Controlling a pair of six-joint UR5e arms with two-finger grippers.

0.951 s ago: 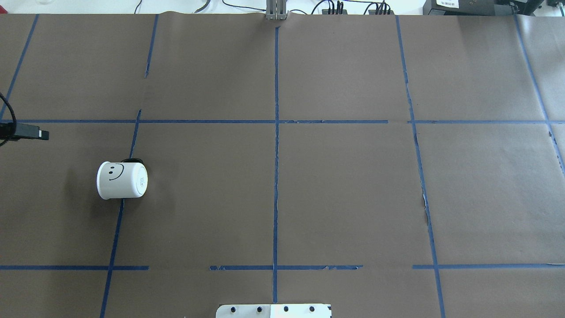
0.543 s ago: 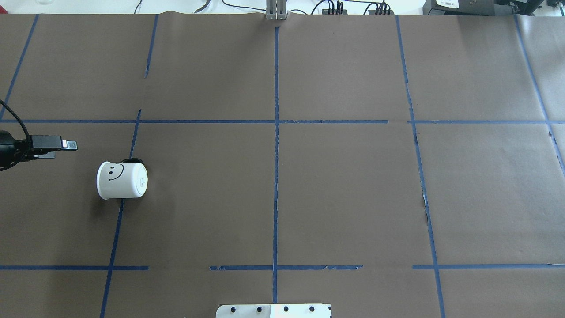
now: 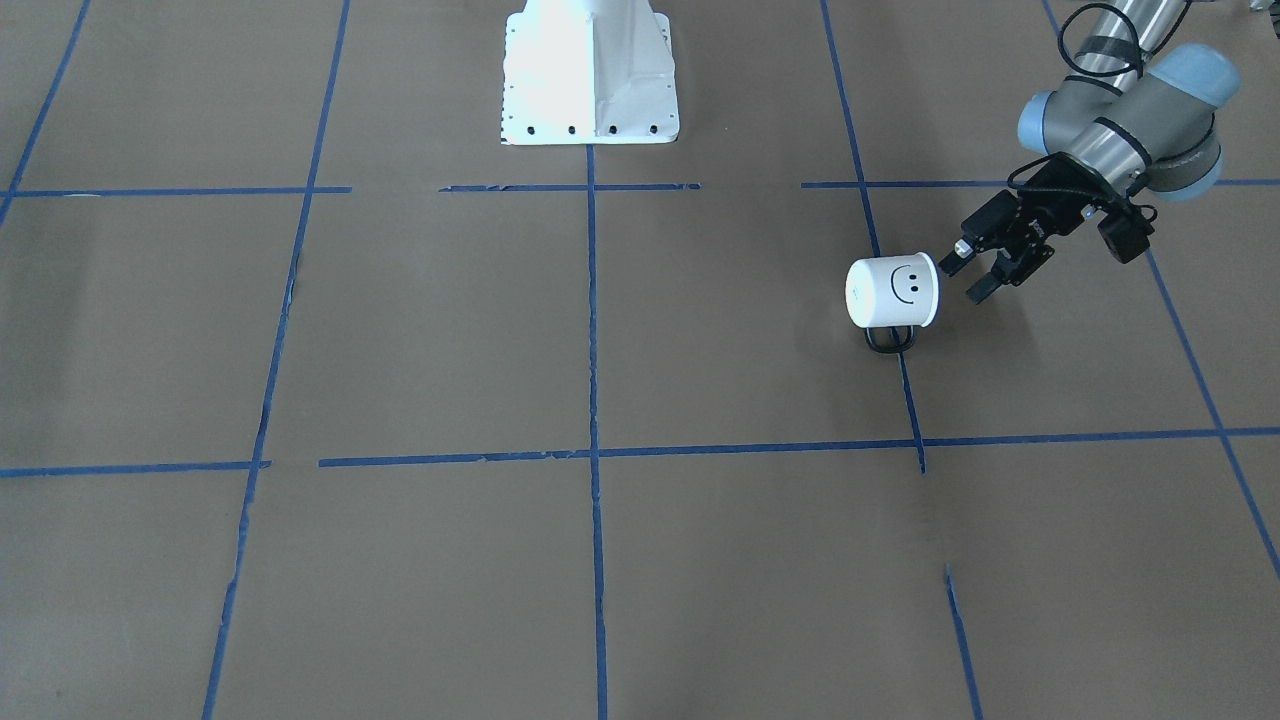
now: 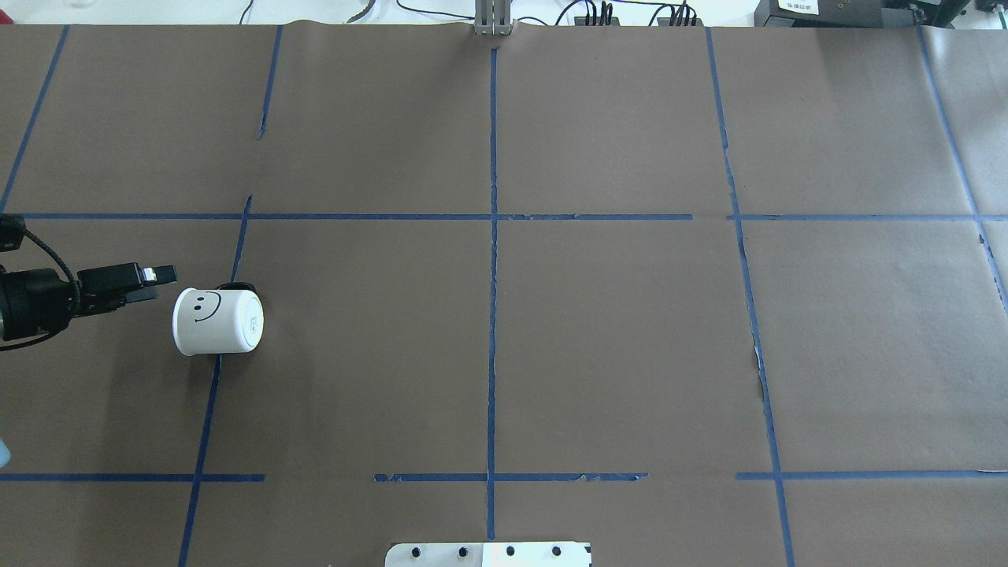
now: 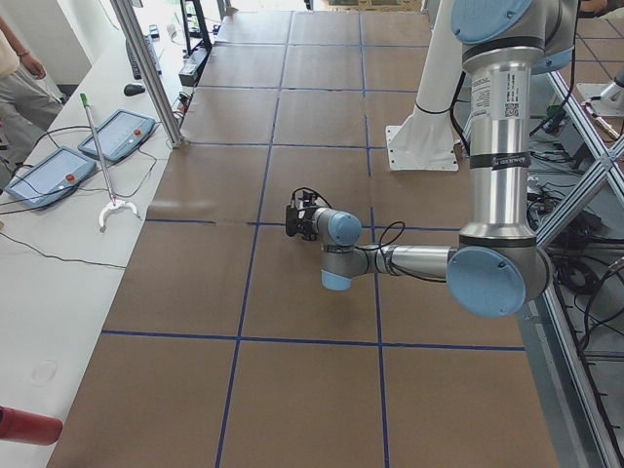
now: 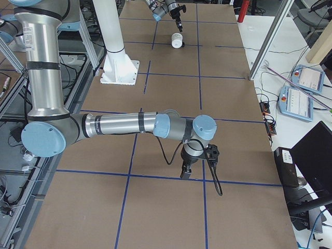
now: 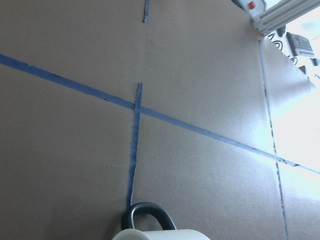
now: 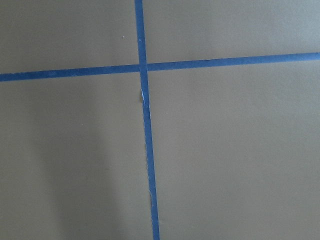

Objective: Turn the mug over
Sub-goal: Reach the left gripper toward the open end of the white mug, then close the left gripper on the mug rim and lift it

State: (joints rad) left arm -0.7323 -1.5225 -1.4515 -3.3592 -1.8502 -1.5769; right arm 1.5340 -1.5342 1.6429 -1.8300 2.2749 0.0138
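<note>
**A:** Front-facing view first: what worries you?

**B:** The left claw (image 3: 974, 268) hangs with its fingers spread, just short of the mug (image 3: 893, 290). The mug lies on its side, mouth toward the fingertips. A round body like that can roll, so I'd judge that a nudge on the rim, rather than a clean pinch, would shove it away from the claw.

**A:** Overhead?

**B:** The mug (image 4: 216, 321) sits just ahead of the left claw (image 4: 153, 285), slightly off its line and not touching. Coming in off-line could clip the rim.

**A:** The side views?

**B:** From the left end, the arm hides the mug. From the right end, the mug (image 6: 177, 40) is tiny, just below the far claw. The right claw (image 6: 185, 174) points down at the paper, well apart from the mug. It is open.

**A:** The wrist cameras?

**B:** On the left wrist, the black handle (image 7: 147, 216) is just ahead and might snag a finger. The right wrist shows only blue tape (image 8: 145, 115).

**A:** And the mug's looks?

**B:** White, with the smiley face (image 3: 905, 283) turned upward and the base facing away from the claw.
</note>
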